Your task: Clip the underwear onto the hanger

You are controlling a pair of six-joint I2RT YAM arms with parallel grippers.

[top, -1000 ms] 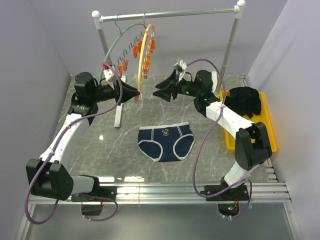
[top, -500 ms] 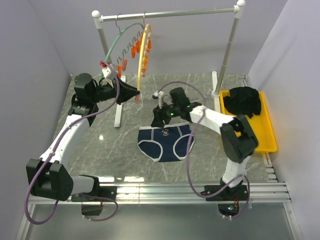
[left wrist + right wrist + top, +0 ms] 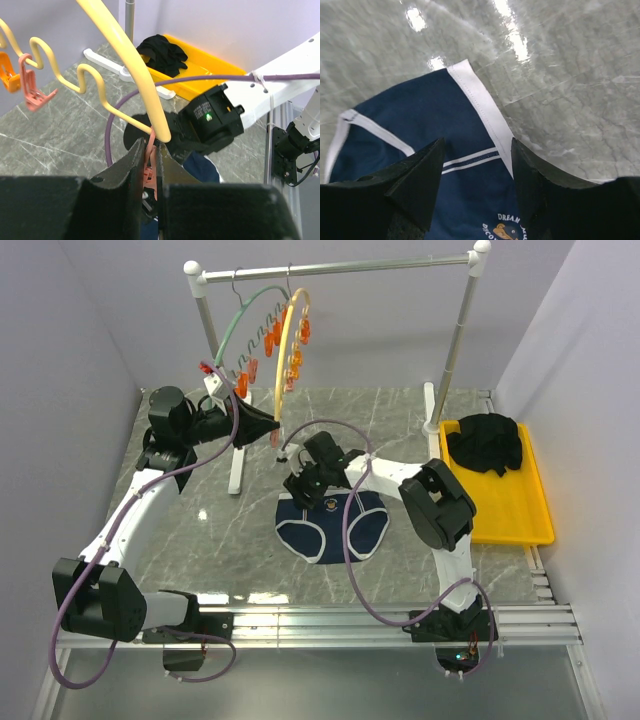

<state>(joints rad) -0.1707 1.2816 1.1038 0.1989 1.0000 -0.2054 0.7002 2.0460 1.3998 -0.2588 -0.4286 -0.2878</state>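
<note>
The navy underwear (image 3: 335, 528) with white trim lies flat on the marble table. My right gripper (image 3: 299, 486) hovers open just over its waistband's left end; in the right wrist view the fingers straddle the white waistband (image 3: 487, 114), with the underwear (image 3: 415, 120) beneath and nothing gripped. The yellow hanger (image 3: 285, 345) hangs from the rail. My left gripper (image 3: 272, 428) is shut on a pink clip (image 3: 149, 167) at the hanger's lower end, under the yellow arc (image 3: 127, 55). My left gripper (image 3: 151, 150) pinches the clip between both fingers.
A green hanger (image 3: 238, 318) with orange clips hangs just left of the yellow one. A yellow tray (image 3: 515, 520) at the right holds a black clothing pile (image 3: 485, 445). The rack's posts (image 3: 455, 335) and white feet stand at the back.
My right arm swung from beside the hanger down and left to the underwear's waistband, and its jaws widened. The left gripper kept its hold on the clip.
</note>
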